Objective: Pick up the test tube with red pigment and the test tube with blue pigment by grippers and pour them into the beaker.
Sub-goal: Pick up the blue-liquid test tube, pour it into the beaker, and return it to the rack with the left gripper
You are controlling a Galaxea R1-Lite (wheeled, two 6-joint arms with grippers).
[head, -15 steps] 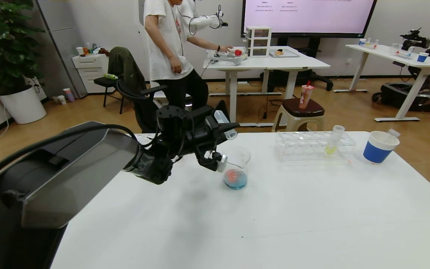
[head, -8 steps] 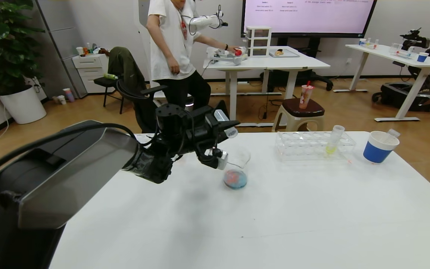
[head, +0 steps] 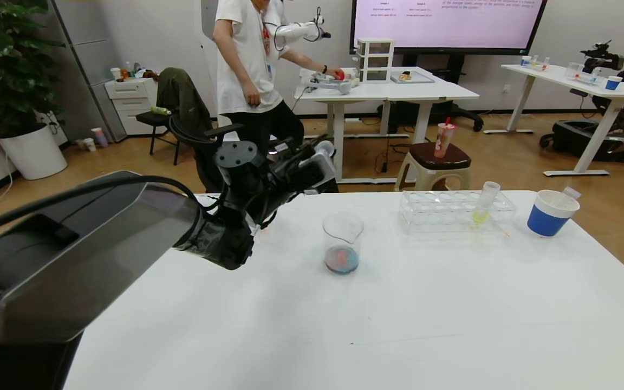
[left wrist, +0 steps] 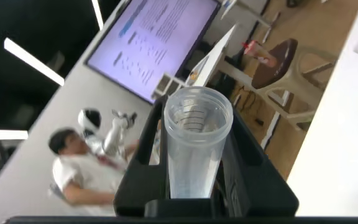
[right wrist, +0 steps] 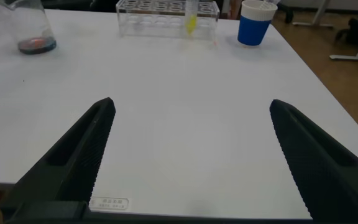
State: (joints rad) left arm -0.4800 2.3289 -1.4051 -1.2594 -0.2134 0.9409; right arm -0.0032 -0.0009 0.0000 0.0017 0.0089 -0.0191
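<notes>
Between left tool (left wrist: 194, 186) fingers, empty tube (left wrist: 194, 146), beaker (head: 342, 242) apart

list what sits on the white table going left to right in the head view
left gripper holding an empty test tube → beaker with mixed red and blue liquid → clear tube rack → tube of yellow-green liquid standing in the rack → blue-and-white paper cup

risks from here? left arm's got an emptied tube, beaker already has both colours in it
1. The left gripper holds the empty test tube up behind the beaker; a low swing toward the rack could clip the beaker's rim and spill the mix.
2. Residual drops in the tube may fall on the table.
3. The right gripper is open and idle over the table; little risk.
</notes>
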